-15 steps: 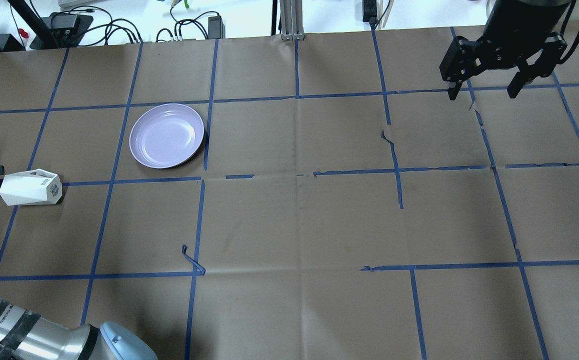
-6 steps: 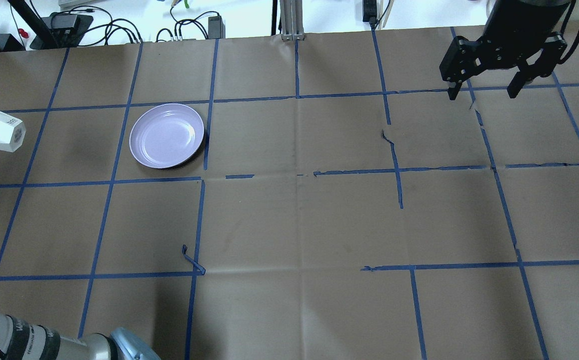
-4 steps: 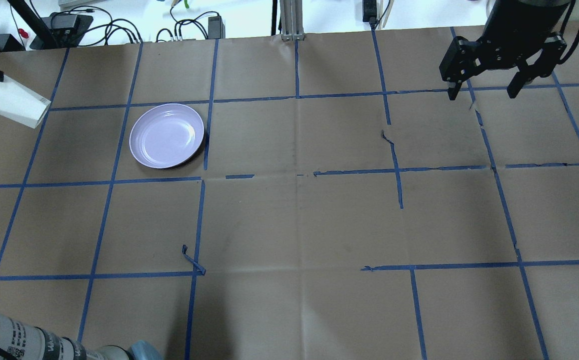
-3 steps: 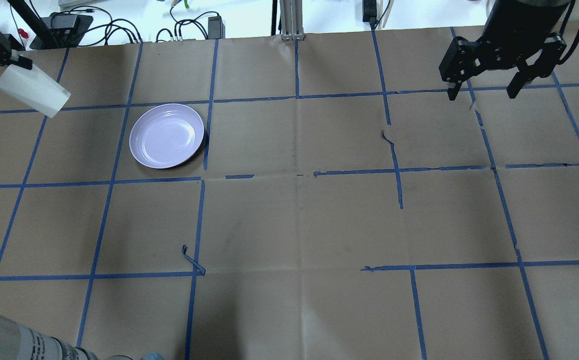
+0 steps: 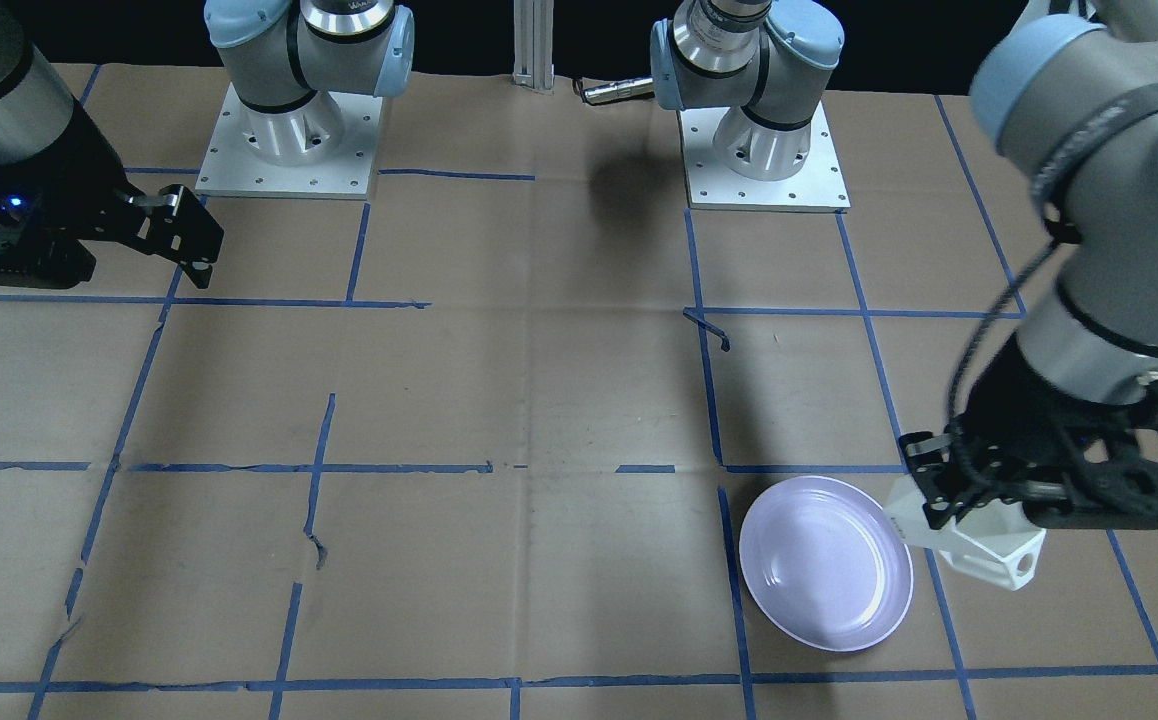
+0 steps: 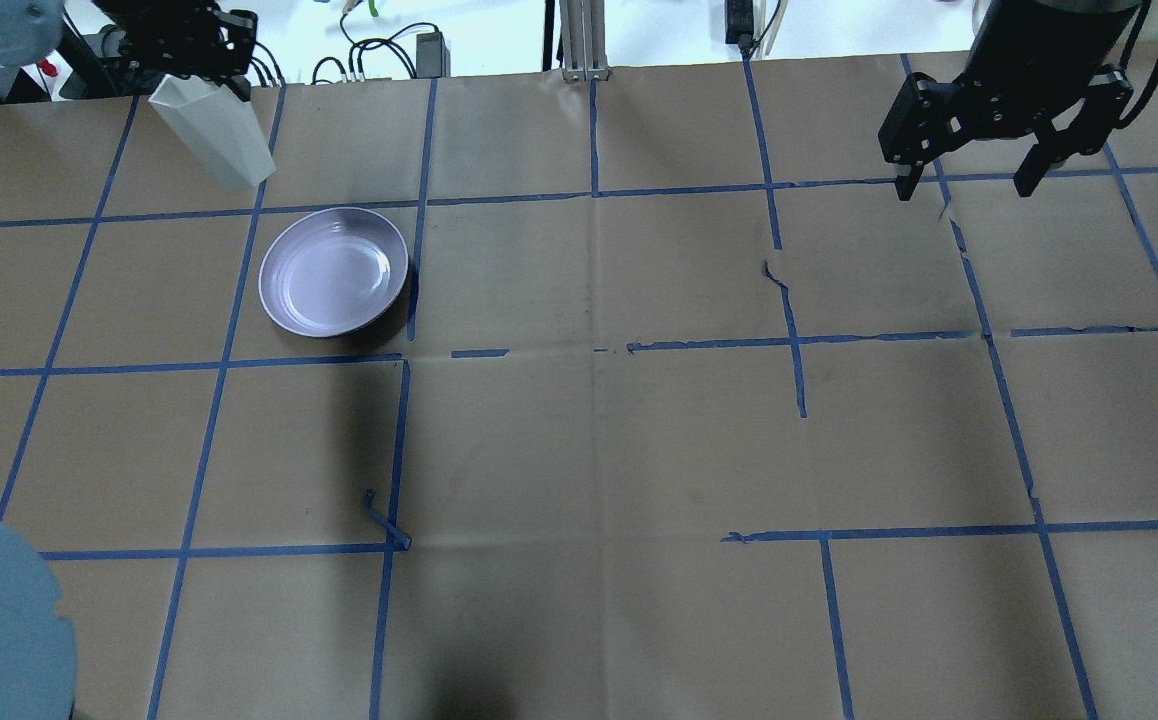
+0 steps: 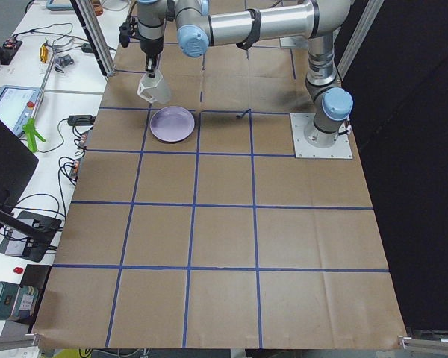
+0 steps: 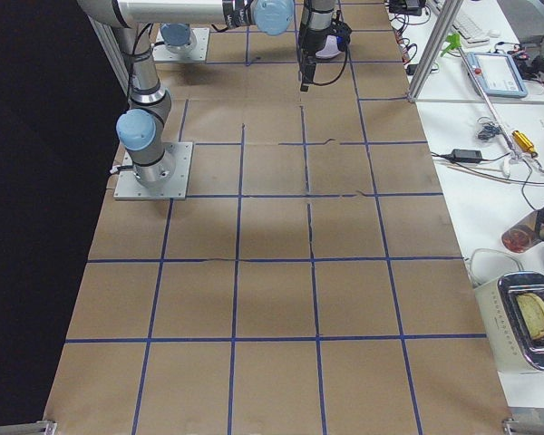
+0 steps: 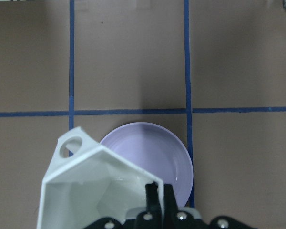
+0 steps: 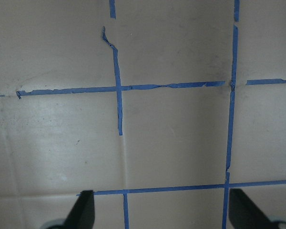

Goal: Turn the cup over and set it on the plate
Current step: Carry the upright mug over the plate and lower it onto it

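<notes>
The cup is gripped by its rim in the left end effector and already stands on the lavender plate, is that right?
No. The cup is gripped by its rim in the left end effector, but it is not on the lavender plate: it hangs in the air apart from it, as the overhead exterior view shows.

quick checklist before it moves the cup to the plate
1. Grip: the left claw pinches the cup by its rim wall: ok.
2. Cup flipped: its mouth faces up toward the wrist camera: ok.
3. Cup centred over the plate: it hangs off to one side in the overhead and front views: not ok.
4. Plate free of other things: ok.
5. Gap between cup base and plate rim: the cup hangs well clear of the plate: ok.
6. Right claw out of the way: open, empty, far across the table: ok.
</notes>
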`<state>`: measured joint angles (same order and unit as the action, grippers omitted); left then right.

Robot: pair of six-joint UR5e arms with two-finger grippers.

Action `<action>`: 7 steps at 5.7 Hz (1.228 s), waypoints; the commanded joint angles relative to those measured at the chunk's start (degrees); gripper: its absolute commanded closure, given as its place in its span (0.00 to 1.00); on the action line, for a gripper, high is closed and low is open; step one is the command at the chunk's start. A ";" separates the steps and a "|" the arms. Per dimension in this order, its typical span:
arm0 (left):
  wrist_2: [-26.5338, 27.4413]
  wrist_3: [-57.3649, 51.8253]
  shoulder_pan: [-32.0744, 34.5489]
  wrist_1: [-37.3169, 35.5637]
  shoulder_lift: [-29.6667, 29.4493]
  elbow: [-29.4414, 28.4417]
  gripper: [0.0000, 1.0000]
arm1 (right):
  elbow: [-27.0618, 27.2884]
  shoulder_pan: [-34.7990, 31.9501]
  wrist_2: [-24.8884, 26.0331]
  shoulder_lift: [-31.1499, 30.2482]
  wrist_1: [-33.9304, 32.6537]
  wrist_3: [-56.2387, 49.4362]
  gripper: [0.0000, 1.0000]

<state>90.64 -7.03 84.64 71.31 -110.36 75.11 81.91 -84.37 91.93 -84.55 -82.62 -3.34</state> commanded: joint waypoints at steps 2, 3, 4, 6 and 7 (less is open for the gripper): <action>7.97 -0.17 3.43 -30.45 -1.43 19.58 1.00 | 0.00 0.00 0.00 0.00 0.00 0.00 0.00; 7.80 -0.62 3.42 -33.40 -3.53 21.46 1.00 | 0.00 0.00 0.00 0.00 0.00 0.00 0.00; 7.37 -0.27 3.77 -33.69 -4.59 22.35 1.00 | 0.00 0.00 0.00 0.00 0.00 0.00 0.00; 7.28 -0.53 3.42 -34.22 -4.60 25.60 1.00 | 0.00 0.00 0.00 0.00 0.00 0.00 0.00; 7.19 -0.62 3.42 -34.22 -4.78 25.61 0.82 | 0.00 0.00 0.00 0.00 0.00 0.00 0.00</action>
<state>97.89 -7.53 88.13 37.16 -115.00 100.35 81.91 -84.38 91.93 -84.55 -82.62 -3.34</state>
